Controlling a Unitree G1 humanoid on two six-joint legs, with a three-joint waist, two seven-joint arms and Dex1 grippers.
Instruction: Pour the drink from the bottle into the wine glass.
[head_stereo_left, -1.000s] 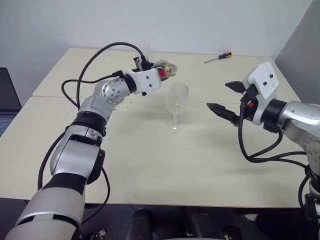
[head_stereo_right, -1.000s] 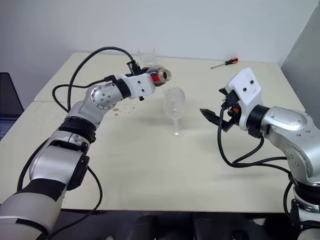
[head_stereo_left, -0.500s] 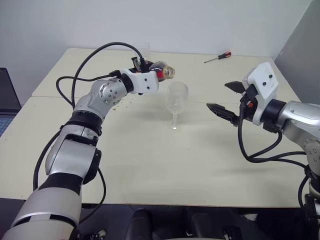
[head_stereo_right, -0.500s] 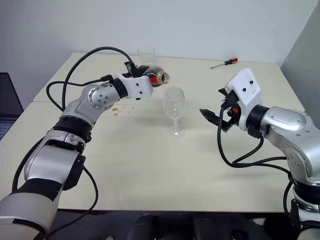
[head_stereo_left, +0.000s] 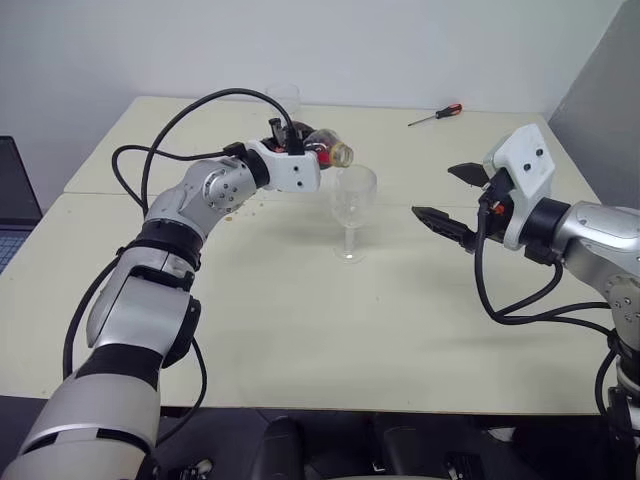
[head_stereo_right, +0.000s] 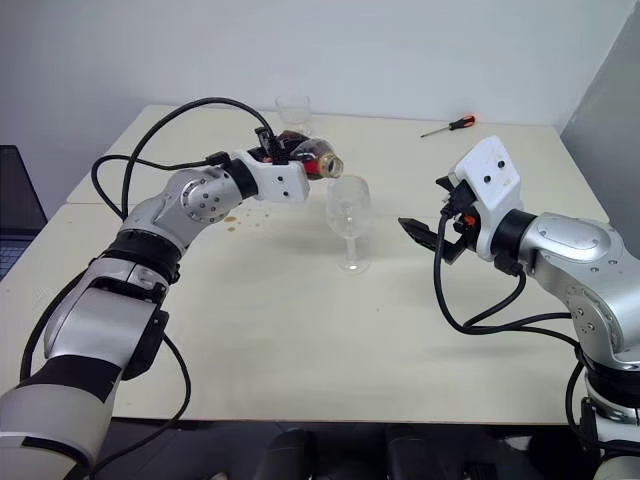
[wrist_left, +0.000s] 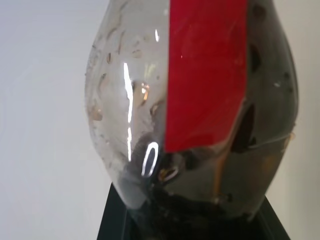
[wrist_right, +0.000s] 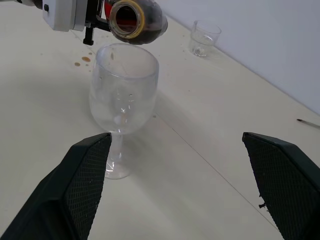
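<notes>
Plastic bottle (head_stereo_right: 312, 160) clamped in left end effector (head_stereo_right: 283, 168); right end effector (head_stereo_left: 455, 198) spread wide, empty.

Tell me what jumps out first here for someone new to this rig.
The left gripper holds the bottle tipped on its side, its open mouth just over the rim of the wine glass standing mid-table; the dark drink sits inside the bottle and the glass looks empty. To the glass's right, the right gripper hangs open above the table, holding nothing.
</notes>
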